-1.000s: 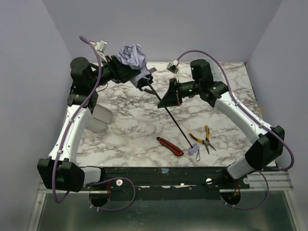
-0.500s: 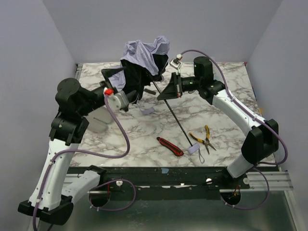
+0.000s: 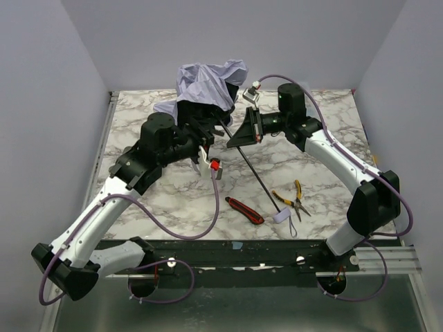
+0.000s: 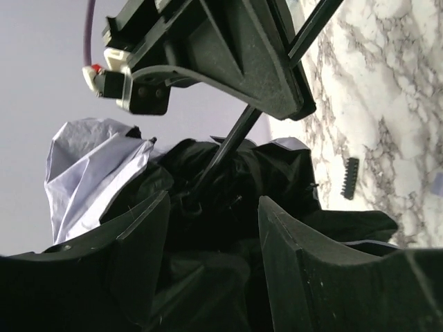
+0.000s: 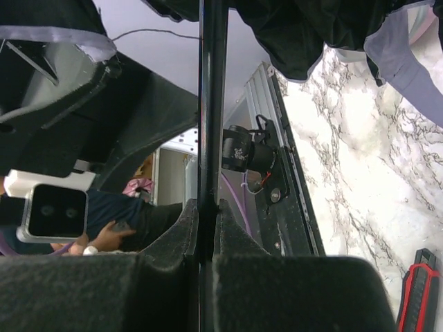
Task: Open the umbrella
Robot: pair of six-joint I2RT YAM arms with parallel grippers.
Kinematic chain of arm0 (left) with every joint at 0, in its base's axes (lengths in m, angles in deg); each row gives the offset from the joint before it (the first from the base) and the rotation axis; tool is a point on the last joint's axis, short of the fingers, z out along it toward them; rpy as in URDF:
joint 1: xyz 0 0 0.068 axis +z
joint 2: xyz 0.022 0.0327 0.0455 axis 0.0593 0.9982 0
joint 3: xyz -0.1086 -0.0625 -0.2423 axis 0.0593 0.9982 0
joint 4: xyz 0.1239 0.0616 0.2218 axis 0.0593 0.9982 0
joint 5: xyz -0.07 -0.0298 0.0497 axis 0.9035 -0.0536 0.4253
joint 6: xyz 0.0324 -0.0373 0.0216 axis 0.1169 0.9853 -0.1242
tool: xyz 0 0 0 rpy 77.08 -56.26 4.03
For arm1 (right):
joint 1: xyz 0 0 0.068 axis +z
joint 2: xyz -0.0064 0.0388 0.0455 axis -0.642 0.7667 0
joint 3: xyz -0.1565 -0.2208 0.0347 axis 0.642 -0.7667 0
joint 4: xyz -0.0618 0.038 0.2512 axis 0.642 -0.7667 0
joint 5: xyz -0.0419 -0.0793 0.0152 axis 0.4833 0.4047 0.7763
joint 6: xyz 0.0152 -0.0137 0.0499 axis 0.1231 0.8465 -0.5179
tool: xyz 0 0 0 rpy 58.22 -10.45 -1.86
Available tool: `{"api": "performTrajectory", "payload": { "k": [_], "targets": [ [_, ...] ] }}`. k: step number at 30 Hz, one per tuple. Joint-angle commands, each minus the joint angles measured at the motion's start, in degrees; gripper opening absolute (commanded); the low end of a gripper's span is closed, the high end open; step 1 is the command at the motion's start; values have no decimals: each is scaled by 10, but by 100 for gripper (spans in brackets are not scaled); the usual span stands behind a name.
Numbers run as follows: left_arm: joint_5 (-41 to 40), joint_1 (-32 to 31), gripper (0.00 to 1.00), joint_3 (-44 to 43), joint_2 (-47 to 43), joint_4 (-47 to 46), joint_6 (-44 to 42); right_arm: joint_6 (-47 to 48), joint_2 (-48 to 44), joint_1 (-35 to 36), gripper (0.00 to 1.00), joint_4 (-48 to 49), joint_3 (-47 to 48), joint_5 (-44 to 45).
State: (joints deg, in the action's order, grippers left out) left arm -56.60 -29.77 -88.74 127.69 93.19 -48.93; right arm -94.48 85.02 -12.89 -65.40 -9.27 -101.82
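Observation:
The umbrella's pale lavender canopy (image 3: 208,77) hangs bunched and raised at the back middle, its black lining (image 4: 235,187) below. Its thin black shaft (image 3: 259,180) slants down to the pale handle (image 3: 282,216) on the table near the front. My right gripper (image 3: 240,136) is shut on the shaft just below the canopy; in the right wrist view the shaft (image 5: 211,104) runs between the closed pads (image 5: 208,221). My left gripper (image 3: 208,135) is open under the canopy, and its fingers (image 4: 142,256) stand wide apart around the black lining (image 4: 211,228).
A red box cutter (image 3: 246,211) and yellow-handled pliers (image 3: 291,198) lie on the marble table (image 3: 332,117) at the front, beside the handle. A small black toothed piece (image 4: 350,178) lies on the marble. Purple cables loop off both arms.
My left arm has swung in from the left and down, bringing its open gripper under the canopy. The canopy has spread out wider. My right gripper has kept hold of the shaft.

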Motion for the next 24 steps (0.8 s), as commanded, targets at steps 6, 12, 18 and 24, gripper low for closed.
{"api": "performTrajectory", "payload": {
  "k": [6,12,18,24],
  "targets": [
    [-79,-44,51,6,60,-73,-111,38,-19,3,0,10,11,-41],
    [-104,-52,29,14,83,-90,-121,47,-21,4,0,6,14,-53],
    [-101,-53,1,33,75,-93,-102,68,-26,5,1,-13,19,-60],
    [-60,-53,0,62,31,-74,-65,68,-31,3,46,-10,42,-56]
  ]
}}
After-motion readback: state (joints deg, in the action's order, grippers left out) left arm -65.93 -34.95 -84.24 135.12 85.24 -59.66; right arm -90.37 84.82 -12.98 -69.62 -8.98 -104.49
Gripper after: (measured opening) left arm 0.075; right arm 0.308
